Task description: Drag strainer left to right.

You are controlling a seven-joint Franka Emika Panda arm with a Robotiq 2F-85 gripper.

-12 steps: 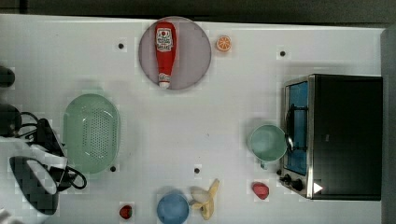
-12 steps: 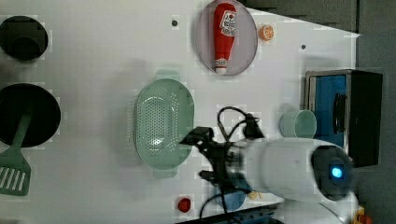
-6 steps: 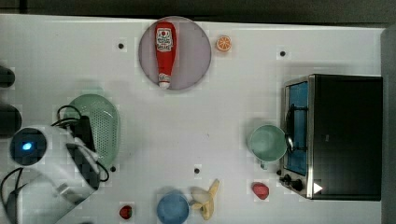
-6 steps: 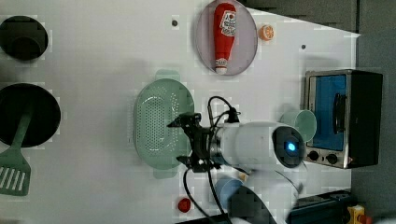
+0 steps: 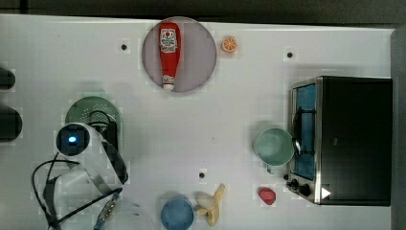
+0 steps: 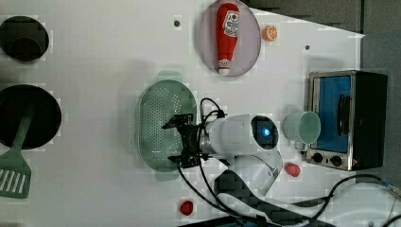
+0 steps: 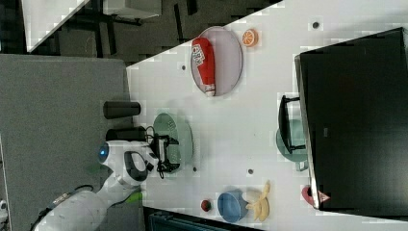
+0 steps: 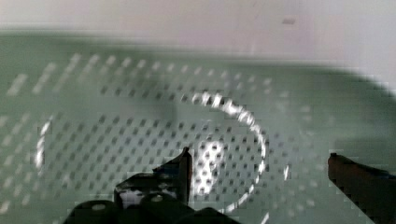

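Observation:
The strainer [image 6: 161, 124] is a pale mint-green oblong colander with a grid of small holes, lying on the white table. In the top view the strainer [image 5: 92, 111] sits at the left, half covered by my arm. My gripper [image 6: 178, 140] hangs open over the strainer's right half in the left view, one finger toward each long end. In the wrist view the strainer's holed base [image 8: 140, 93] lies close below, and my gripper [image 8: 259, 158] stands wide open with nothing between its fingers. In the right view my gripper [image 7: 163, 149] is over the strainer [image 7: 179, 130].
A grey-purple plate [image 5: 203, 48] with a ketchup bottle [image 5: 168, 50] lies beyond the strainer. A mint cup [image 5: 273, 146] stands against the toaster oven [image 5: 354, 139] at the top view's right. A blue bowl [image 5: 176, 214] and banana [image 5: 213, 206] sit near the front edge.
My arm has swung in from the top view's lower left and now covers much of the strainer. The gripper has stayed open. The strainer has not moved.

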